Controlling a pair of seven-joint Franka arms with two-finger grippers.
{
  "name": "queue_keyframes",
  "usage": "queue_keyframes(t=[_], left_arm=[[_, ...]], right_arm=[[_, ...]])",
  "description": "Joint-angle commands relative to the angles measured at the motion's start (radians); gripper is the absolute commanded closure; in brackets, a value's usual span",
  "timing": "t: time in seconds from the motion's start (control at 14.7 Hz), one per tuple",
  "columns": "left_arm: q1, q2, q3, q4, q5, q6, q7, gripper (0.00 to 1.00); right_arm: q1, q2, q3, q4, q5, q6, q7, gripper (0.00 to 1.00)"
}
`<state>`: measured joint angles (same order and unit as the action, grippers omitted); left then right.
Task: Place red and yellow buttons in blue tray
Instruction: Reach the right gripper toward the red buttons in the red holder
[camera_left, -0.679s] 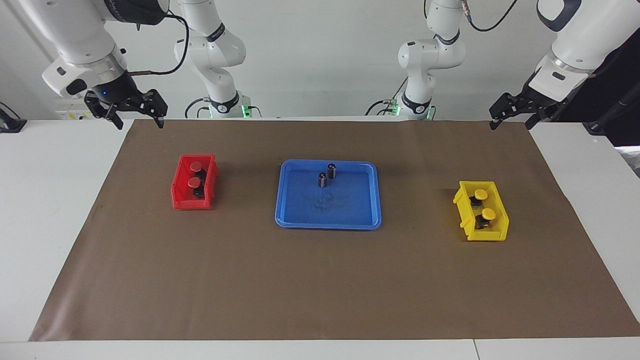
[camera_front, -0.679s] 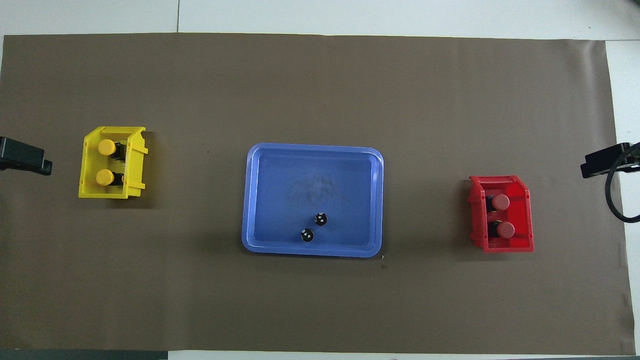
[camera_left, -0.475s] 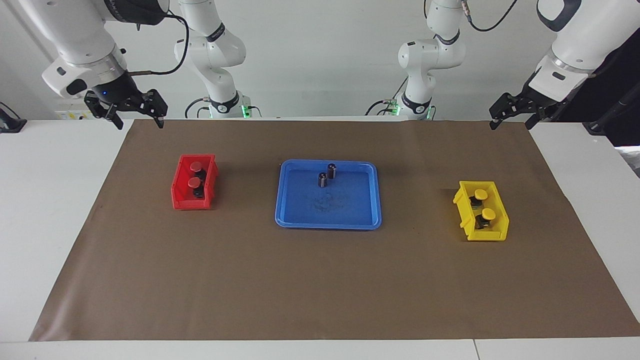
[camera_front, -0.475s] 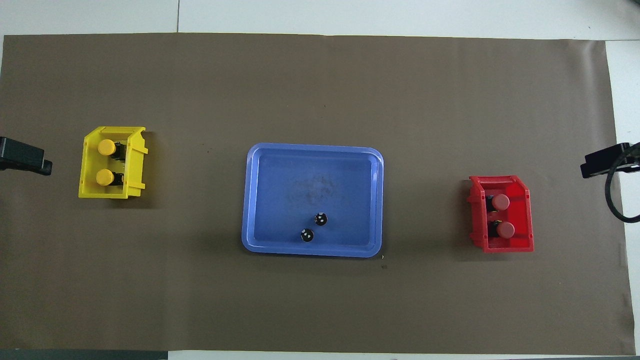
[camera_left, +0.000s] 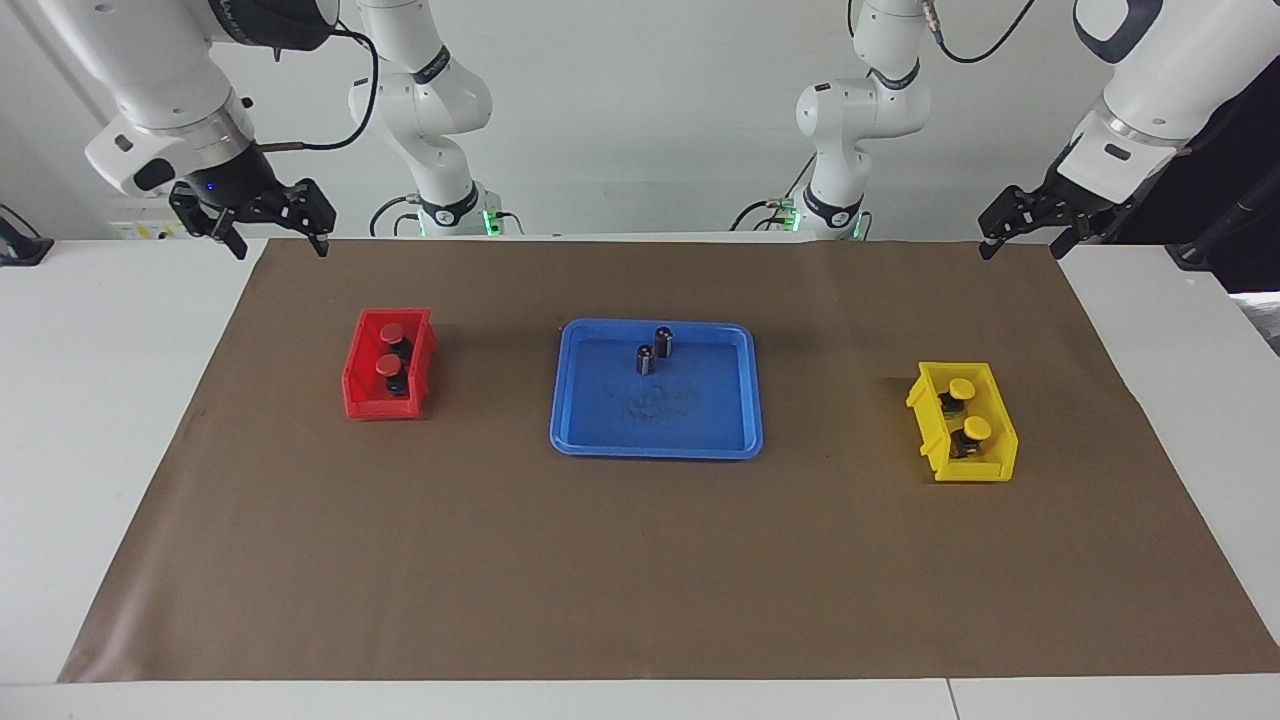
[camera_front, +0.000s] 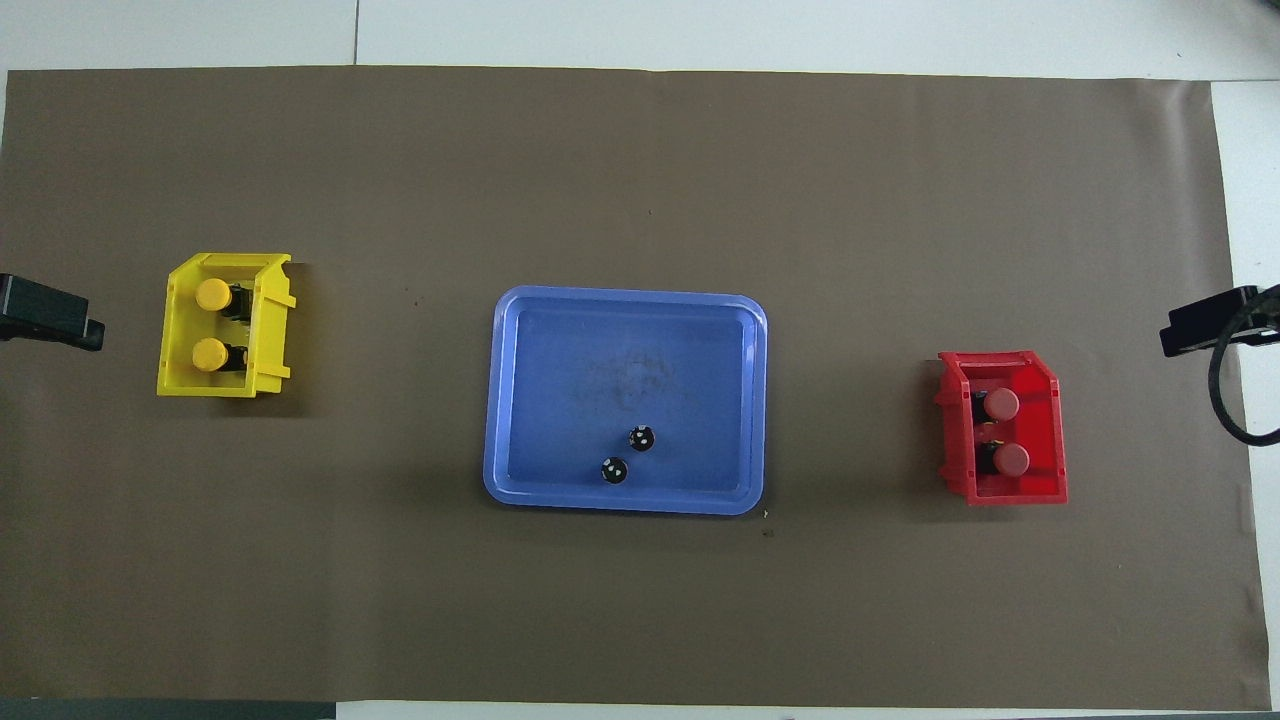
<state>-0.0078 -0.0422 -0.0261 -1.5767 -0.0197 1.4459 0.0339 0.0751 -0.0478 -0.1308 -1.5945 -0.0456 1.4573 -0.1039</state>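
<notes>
wide bare brown mat (camera_left: 640, 570) around blue tray (camera_left: 655, 448) (both bins apart)

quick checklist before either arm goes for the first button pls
1. Red buttons reachable in red bin: ok.
2. Yellow buttons reachable in yellow bin: ok.
3. Blue tray has bare floor apart from two dark cylinders: ok.
4. Right hand open, empty, over the mat's edge: ok.
5. Left hand empty: ok; open: ok.
</notes>
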Motion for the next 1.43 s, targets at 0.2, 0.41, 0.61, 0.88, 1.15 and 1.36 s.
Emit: queue_keyframes(t=[0.2, 0.41, 0.61, 0.88, 1.15, 1.36], left_arm=[[0.005, -0.027, 0.000, -0.025, -0.009, -0.009, 0.009, 0.00], [0.005, -0.028, 0.000, -0.028, -0.009, -0.010, 0.009, 0.00], [0.005, -0.028, 0.000, -0.029, -0.009, -0.010, 0.009, 0.00], [0.005, -0.028, 0.000, -0.029, -0.009, -0.009, 0.009, 0.00], [0.005, -0.028, 0.000, -0.029, -0.009, -0.010, 0.006, 0.00], [0.005, -0.028, 0.000, -0.029, -0.009, -0.005, 0.007, 0.00]], right_arm=[[0.002, -0.021, 0.005, -0.036, 0.004, 0.038, 0.010, 0.00], [-0.011, -0.024, 0.004, -0.064, 0.019, 0.038, 0.009, 0.00], [-0.002, -0.049, 0.003, -0.188, 0.036, 0.154, 0.012, 0.03], [-0.004, -0.046, 0.003, -0.312, 0.036, 0.300, 0.004, 0.04], [0.000, -0.029, 0.003, -0.439, 0.036, 0.440, 0.000, 0.07], [-0.005, -0.030, 0.003, -0.522, 0.036, 0.540, 0.001, 0.09]])
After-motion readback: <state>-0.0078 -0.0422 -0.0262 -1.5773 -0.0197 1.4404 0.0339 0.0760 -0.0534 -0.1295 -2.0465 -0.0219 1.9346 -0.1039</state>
